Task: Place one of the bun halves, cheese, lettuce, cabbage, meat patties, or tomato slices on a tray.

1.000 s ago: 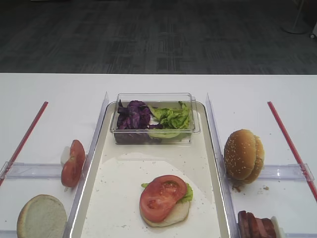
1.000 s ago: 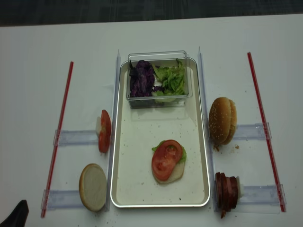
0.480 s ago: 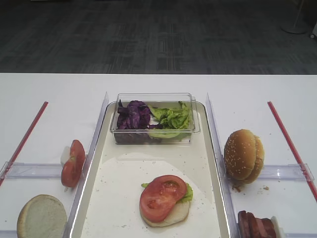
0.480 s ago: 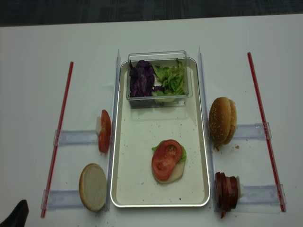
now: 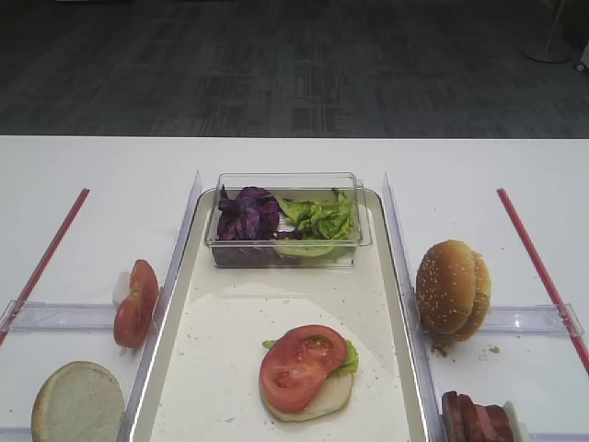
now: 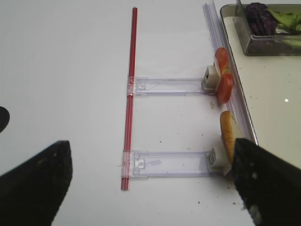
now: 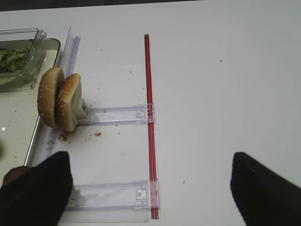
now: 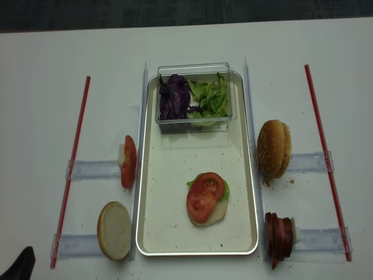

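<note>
Hovering both end effectors wide open and empty, we should pick the meat patties (image 8: 278, 235), near right, and lower them flat onto the stack (image 8: 206, 198) in the tray (image 8: 152, 233).

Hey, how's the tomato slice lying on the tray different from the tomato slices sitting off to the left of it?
The tomato slice on the tray lies flat, face up, atop lettuce and a pale bun half. The tomato slices left of the tray stand on edge against a clear divider on the white table. The tray slice is single and shows its full seedy face; the left ones are a pair seen mostly edge-on. Both are red and round.
</note>
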`<state>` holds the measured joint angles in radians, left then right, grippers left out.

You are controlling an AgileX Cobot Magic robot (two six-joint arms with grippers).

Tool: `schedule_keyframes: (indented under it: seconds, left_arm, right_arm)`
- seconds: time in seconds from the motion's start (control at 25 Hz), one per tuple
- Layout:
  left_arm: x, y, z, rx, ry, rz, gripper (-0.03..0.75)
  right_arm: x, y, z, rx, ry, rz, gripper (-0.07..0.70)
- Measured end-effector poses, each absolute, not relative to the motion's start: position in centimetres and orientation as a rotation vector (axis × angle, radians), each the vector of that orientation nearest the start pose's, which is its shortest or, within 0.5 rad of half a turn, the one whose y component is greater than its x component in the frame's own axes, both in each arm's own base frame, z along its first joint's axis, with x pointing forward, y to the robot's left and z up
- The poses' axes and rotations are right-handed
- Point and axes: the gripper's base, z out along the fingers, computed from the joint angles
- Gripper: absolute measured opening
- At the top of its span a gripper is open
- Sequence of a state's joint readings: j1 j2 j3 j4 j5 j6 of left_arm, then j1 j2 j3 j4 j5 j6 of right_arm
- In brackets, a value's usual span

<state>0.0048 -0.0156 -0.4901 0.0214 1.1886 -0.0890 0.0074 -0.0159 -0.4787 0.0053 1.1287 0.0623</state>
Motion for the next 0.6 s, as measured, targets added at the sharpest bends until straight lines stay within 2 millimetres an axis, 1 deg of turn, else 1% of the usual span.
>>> schedule_keyframes:
  seconds: [0.6]
  left_arm:
    - [-1.2,0.18,26.44,-0.104,2.164,-0.022,0.632]
  right_arm:
    - [-0.79,0.04,26.59,0.058,2.117,0.048,0.692]
